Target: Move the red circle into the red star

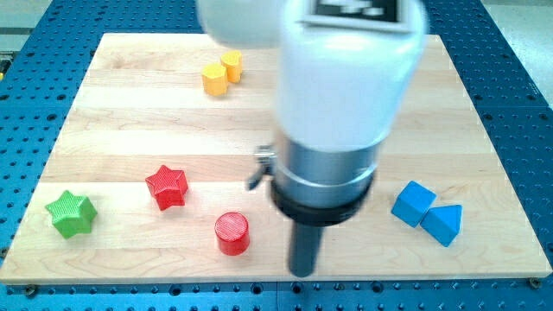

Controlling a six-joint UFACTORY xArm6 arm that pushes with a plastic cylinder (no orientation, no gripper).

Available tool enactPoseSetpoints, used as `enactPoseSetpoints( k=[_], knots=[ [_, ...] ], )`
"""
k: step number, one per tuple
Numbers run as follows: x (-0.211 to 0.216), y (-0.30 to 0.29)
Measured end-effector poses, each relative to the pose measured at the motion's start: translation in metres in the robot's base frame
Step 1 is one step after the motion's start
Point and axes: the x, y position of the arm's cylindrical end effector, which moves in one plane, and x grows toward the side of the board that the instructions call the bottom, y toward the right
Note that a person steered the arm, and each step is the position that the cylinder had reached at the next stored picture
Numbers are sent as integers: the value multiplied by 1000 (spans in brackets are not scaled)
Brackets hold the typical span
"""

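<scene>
- Sitting apart from its goal, the red circle (232, 233) is lying near the bench's (130, 112) bottom edge, with the red star (166, 187) at about ten o'clock from it; a strip of bare wood is showing between the two, so they are not touching.
- My tip (302, 272) is moving just beside the red circle, at about four o'clock from it, with a small gap between them; it is not pressing on the block as far as the view shows.
- There is no pincer on this arm, only the straight rod, so nothing is being held and there is no opening to report.
- Judging the progress: the joining of circle and star is not yet done; the tip is roughly on the far side of the circle from the star, which looks like a fair starting place for a push toward ten o'clock.
- What is remaining, in my judgement: closing the gap to the circle, then sliding it up and to the view's left until it is meeting the star.
- The other blocks are lying well clear of that path: the green star (71, 214) far toward nine o'clock, two yellow blocks (221, 72) touching each other near the top, and a blue cube (412, 204) with a blue triangle (443, 224) against it toward three o'clock.
- The arm's white body is hiding the middle of the bench.
</scene>
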Motion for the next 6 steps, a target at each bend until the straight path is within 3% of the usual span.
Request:
enactPoseSetpoints(
  k=[2, 3, 4, 6],
  knots=[
    [-47, -105],
    [-60, -113],
    [-72, -68],
    [-102, -152]
  ],
)
